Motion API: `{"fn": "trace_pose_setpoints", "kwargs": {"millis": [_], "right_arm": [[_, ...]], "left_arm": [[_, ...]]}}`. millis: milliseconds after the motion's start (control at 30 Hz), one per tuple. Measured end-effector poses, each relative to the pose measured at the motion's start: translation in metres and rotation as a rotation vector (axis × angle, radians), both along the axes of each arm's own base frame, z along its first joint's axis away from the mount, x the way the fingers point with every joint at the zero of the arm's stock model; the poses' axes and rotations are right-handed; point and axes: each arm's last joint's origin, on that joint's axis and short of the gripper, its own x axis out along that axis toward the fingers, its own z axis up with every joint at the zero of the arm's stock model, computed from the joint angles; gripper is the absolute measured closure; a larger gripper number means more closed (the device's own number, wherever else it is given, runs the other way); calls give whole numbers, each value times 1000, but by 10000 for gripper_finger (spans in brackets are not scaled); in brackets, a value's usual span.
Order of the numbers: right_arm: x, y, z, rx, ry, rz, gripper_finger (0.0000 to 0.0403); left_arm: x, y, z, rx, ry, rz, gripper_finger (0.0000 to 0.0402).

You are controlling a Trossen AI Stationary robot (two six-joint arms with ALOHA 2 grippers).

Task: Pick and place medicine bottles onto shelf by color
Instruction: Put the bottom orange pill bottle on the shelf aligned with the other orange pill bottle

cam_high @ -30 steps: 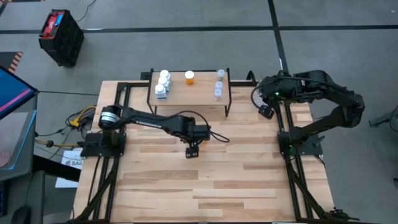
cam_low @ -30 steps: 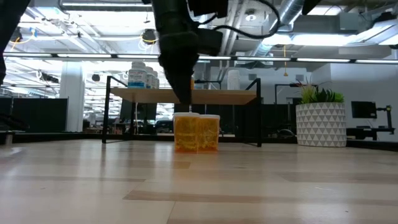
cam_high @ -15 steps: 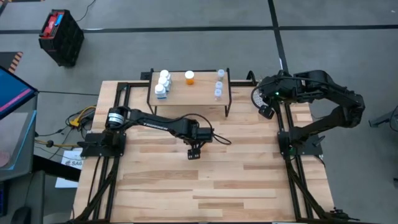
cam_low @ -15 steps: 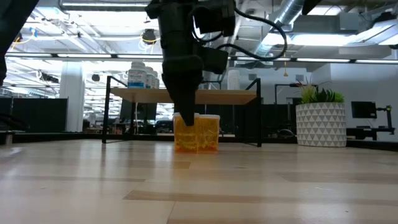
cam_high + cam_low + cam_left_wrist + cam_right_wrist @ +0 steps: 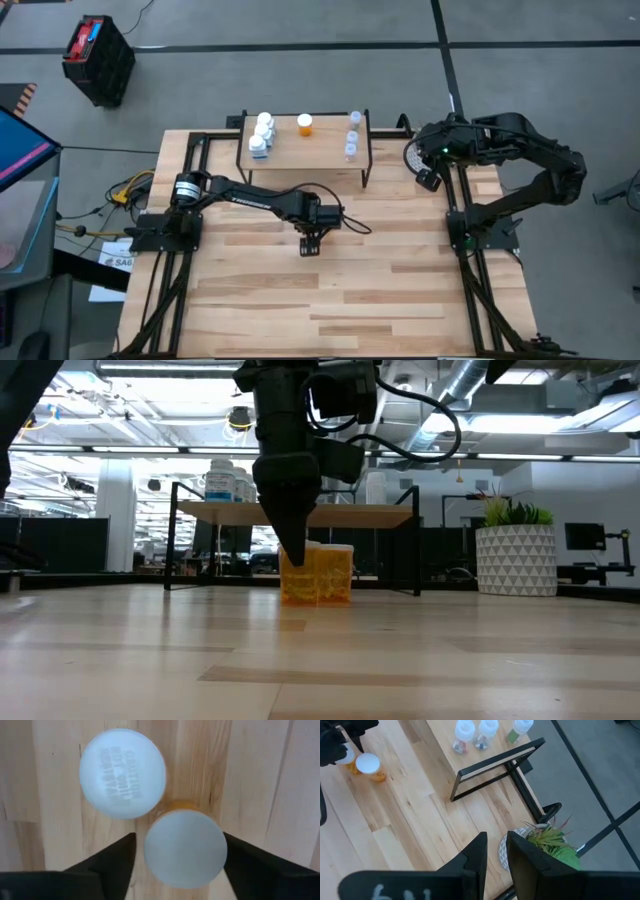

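Two orange medicine bottles (image 5: 318,575) with white caps stand side by side on the table in front of the shelf (image 5: 305,150). My left gripper (image 5: 296,555) points down over the one on the left in the low view. It is open, with a finger on each side of that bottle's cap (image 5: 185,847). The other orange bottle (image 5: 122,772) stands free beside it. On the shelf stand three white bottles (image 5: 262,133), one orange bottle (image 5: 305,124) and the clear ones (image 5: 485,730). My right gripper (image 5: 428,180) waits, partly open, high beyond the shelf's right end. My left gripper comes from above with its fingers (image 5: 115,862) flanking the white cap of one orange bottle. A thin gap shows on one side and the other finger meets the cap's edge (image 5: 225,851). I cannot tell whether it touches. The bottle stands upright on the table.
A white plant pot (image 5: 516,560) stands on the table's far right, beside the shelf's right end and below my right gripper. The near half of the tabletop (image 5: 330,300) is bare wood. The shelf's black legs (image 5: 415,540) stand just behind the orange bottles.
My left gripper has sunk from just above the orange bottles until its fingertips are down at cap height around one of them. Both bottles stand where they were.
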Motion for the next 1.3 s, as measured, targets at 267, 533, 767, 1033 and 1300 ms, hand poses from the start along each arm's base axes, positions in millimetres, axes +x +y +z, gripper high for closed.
{"fn": "trace_pose_setpoints", "kwargs": {"millis": [267,533,767,1033,1300], "right_arm": [[0,0,0,0,0,-1,308],[0,0,0,4,-5,-9,308],[0,0,0,4,-5,-9,308],[0,0,0,4,-5,-9,308],[0,0,0,4,-5,-8,308]], "left_arm": [[0,-1,7,-40,14,-18,230],[1,4,57,31,66,-101,200],[-1,42,118,78,10,-102,213],[-19,114,168,123,-73,-1,209],[-42,181,168,129,-73,148,208]]}}
